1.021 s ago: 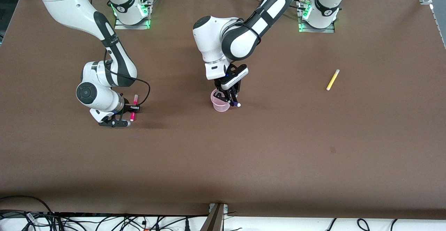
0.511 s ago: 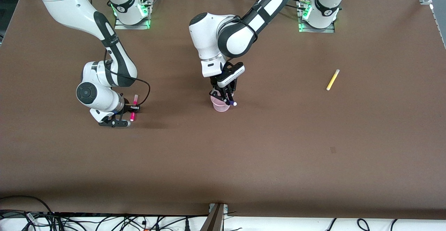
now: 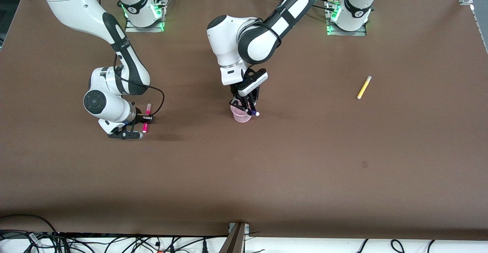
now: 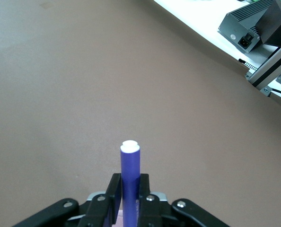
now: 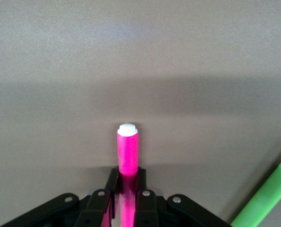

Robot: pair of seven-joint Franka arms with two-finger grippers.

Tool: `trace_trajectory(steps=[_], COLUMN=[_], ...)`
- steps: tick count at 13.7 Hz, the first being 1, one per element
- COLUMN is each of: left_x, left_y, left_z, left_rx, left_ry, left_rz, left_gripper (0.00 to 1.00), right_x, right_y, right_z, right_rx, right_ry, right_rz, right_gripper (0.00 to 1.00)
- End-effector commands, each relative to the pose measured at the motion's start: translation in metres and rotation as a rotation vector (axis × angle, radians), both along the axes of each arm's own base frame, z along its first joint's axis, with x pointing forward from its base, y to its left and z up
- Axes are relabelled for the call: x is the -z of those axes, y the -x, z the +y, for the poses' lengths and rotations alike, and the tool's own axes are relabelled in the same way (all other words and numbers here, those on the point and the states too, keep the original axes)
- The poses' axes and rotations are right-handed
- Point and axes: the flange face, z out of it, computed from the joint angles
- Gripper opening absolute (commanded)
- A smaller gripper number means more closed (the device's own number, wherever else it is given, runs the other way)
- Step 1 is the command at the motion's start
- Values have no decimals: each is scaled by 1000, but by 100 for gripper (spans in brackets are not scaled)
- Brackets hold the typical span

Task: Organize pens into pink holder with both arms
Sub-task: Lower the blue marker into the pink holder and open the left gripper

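The pink holder (image 3: 240,117) stands mid-table. My left gripper (image 3: 247,107) is right above it, shut on the dark purple pen (image 3: 253,111), whose white cap sticks out past the holder's rim. In the left wrist view the fingers (image 4: 113,189) clamp the purple pen (image 4: 130,163). My right gripper (image 3: 145,118) is low over the table toward the right arm's end, shut on the magenta pen (image 3: 148,109). The right wrist view shows the magenta pen (image 5: 127,151) and the green pen (image 5: 266,196) lying beside it. The yellow pen (image 3: 364,87) lies toward the left arm's end.
The brown table mat (image 3: 305,161) is bare nearer the front camera. The arm bases (image 3: 347,16) stand along the table's back edge. Cables run along the front edge (image 3: 114,241).
My left gripper has shifted slightly toward the right arm's end with the purple pen, coming more squarely over the holder. The right arm has not moved.
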Motion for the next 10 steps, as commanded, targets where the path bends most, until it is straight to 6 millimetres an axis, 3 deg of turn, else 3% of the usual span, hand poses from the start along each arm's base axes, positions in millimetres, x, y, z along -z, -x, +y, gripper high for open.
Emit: trace_trajectory(steps=[1, 5, 9, 10], left_x=[-5, -19, -93, -108], left_y=[-6, -17, -70, -83], left_z=[-3, 6, 66, 86], left_rx=[-12, 15, 25, 51], left_ry=[-19, -37, -3, 5], left_rz=[-46, -40, 44, 101], left_gripper=[100, 100, 100, 100], right_x=[-7, -11, -17, -31], right_y=[-1, -5, -7, -13], right_z=[5, 13, 21, 29], right_rx=[5, -4, -19, -37], right_ry=[-17, -19, -21, -27], right_rz=[-8, -18, -29, -54], right_gripper=[0, 0, 0, 0])
